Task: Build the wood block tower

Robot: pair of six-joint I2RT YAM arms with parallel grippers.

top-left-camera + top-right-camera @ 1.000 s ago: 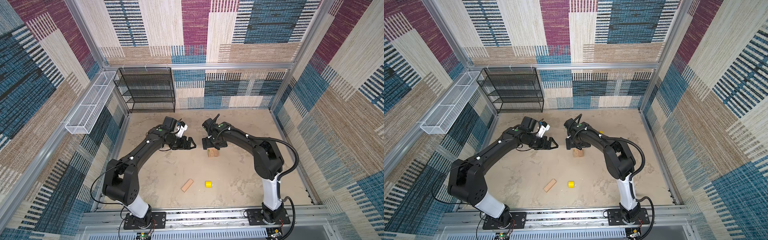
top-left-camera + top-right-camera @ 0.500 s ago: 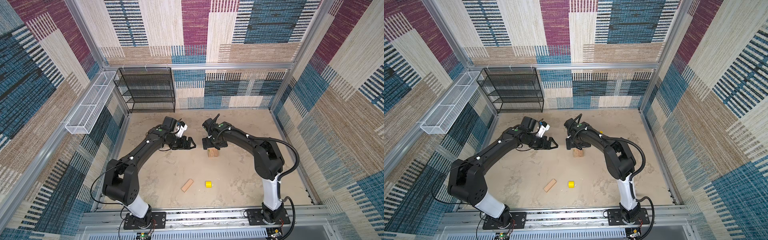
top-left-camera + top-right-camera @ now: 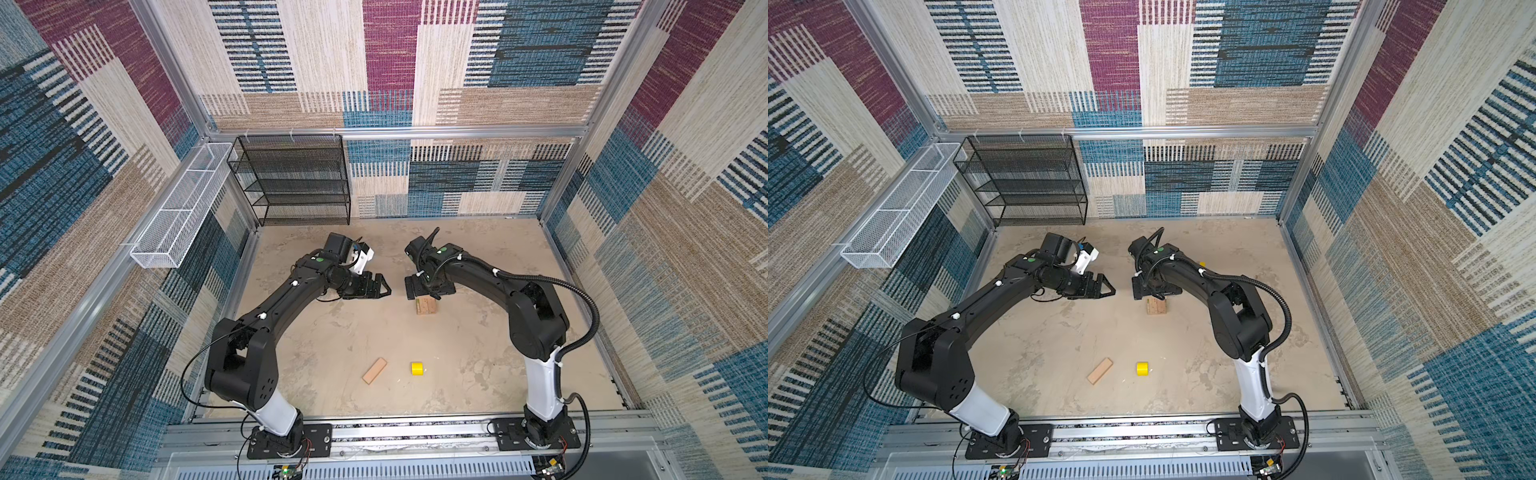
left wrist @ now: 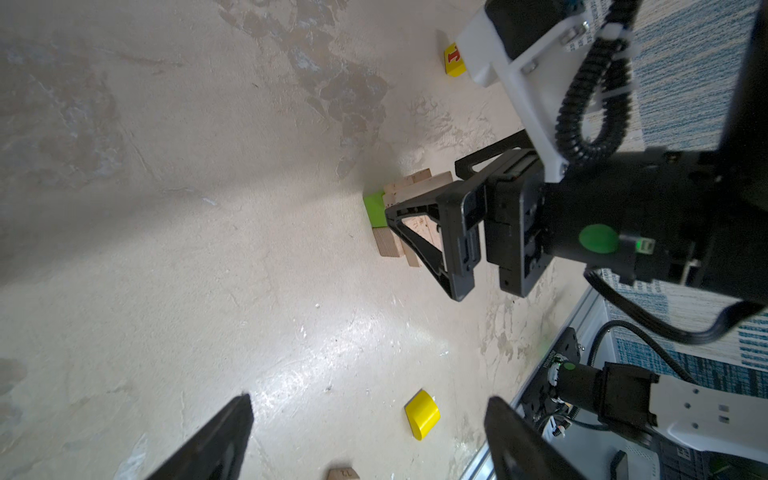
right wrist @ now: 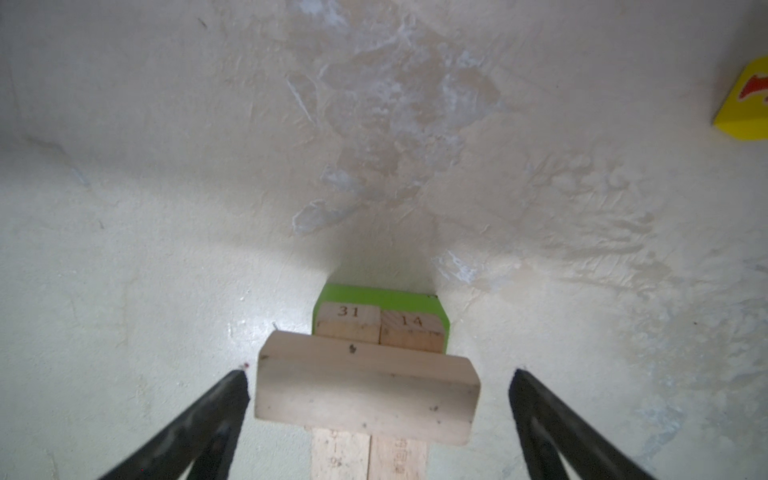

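The right gripper (image 5: 380, 374) hangs over the tower (image 3: 426, 306) with its fingers spread wide. The top plank (image 5: 365, 388) lies crosswise between them with a gap on each side, so nothing is gripped. Under it, two numbered planks (image 5: 349, 324) lie side by side, marked 31 and 14, with a green brick (image 5: 382, 295) below them. The left gripper (image 4: 369, 403) is also spread wide and empty; it points toward the right gripper, close to it. A loose plank (image 3: 374, 370) and a yellow piece (image 3: 417, 368) lie well apart from both grippers, toward the arm bases. Another yellow piece (image 5: 744, 108), with a red mark, lies off to one side of the right gripper.
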